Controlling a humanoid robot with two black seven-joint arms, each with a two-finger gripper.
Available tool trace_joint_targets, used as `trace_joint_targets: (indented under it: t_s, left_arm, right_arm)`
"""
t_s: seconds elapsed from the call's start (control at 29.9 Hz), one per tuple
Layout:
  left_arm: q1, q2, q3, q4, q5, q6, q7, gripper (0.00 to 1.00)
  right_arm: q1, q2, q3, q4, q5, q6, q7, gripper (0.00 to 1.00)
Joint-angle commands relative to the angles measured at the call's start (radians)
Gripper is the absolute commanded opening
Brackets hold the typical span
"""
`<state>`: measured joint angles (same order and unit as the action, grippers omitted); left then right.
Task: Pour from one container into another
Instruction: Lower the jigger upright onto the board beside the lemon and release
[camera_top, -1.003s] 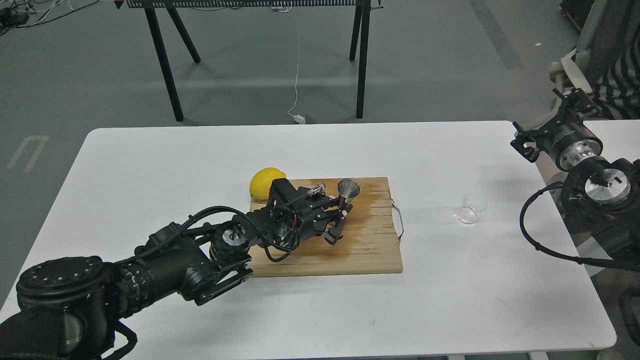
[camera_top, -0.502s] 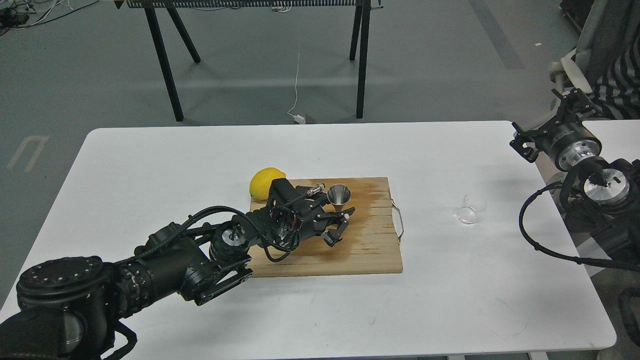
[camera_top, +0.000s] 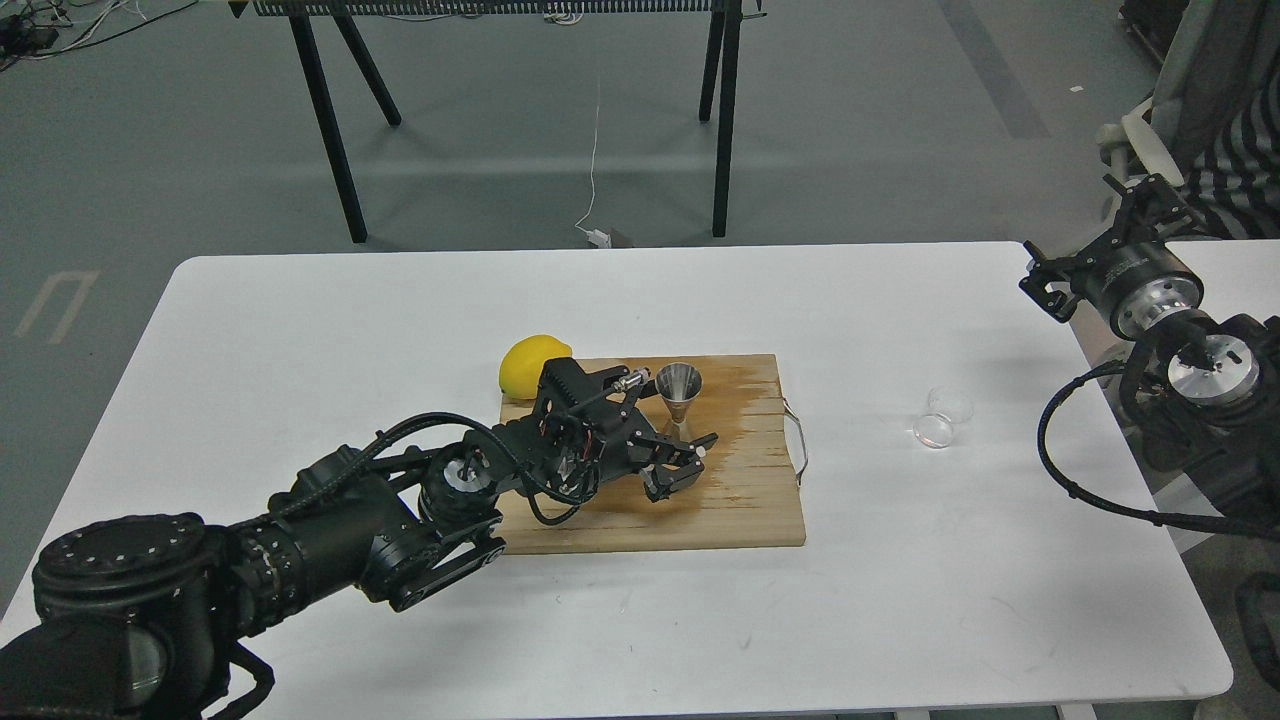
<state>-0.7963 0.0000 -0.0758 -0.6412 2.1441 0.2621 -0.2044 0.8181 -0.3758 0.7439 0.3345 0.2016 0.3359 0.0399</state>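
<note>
The steel jigger (camera_top: 679, 390) stands upright on the wooden cutting board (camera_top: 740, 500), near its back edge. My left gripper (camera_top: 682, 463) is open at the jigger's base, with its fingers spread and the jigger between them. The small clear glass cup (camera_top: 940, 418) sits on the white table, to the right of the board and well away from both grippers. My right arm hangs off the table's right edge. Its gripper (camera_top: 1090, 245) is open, with its dark fingers spread apart.
A yellow lemon (camera_top: 528, 365) lies at the board's back left corner, close behind my left wrist. The board has a metal handle (camera_top: 798, 445) on its right side and a dark wet-looking stain across its middle. The white table (camera_top: 300, 330) ends near my right arm.
My left gripper set the tilted jigger upright a little further left, let go of it, and stayed there with its fingers spread. The right arm barely moved.
</note>
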Motion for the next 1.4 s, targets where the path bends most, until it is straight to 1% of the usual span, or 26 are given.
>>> trace_joint_targets:
  t_s: [0.0, 0.3, 0.37, 0.47, 1.37]
  left_arm:
    - [0.000, 0.000, -0.001, 0.000, 0.000, -0.003, -0.001, 0.92]
    - [0.002, 0.000, -0.001, 0.000, -0.001, -0.004, -0.004, 0.95]
    - [0.002, 0.000, -0.001, 0.000, -0.001, -0.004, -0.021, 0.95]
    - [0.000, 0.000, -0.002, 0.000, -0.001, -0.003, -0.029, 0.95]
    - [-0.003, 0.000, -0.010, -0.011, -0.036, -0.004, -0.027, 0.95]
  right_arm:
    - [0.000, 0.000, -0.001, 0.000, -0.001, 0.000, 0.000, 0.99]
    - [0.003, -0.002, -0.001, 0.000, -0.001, 0.000, 0.000, 0.99]
    - [0.003, -0.002, -0.001, 0.000, -0.001, 0.002, 0.000, 0.99]
    - [0.003, -0.002, 0.000, 0.001, 0.001, 0.000, 0.000, 0.99]
    - [0.010, -0.002, -0.001, 0.001, -0.001, 0.002, -0.002, 0.99]
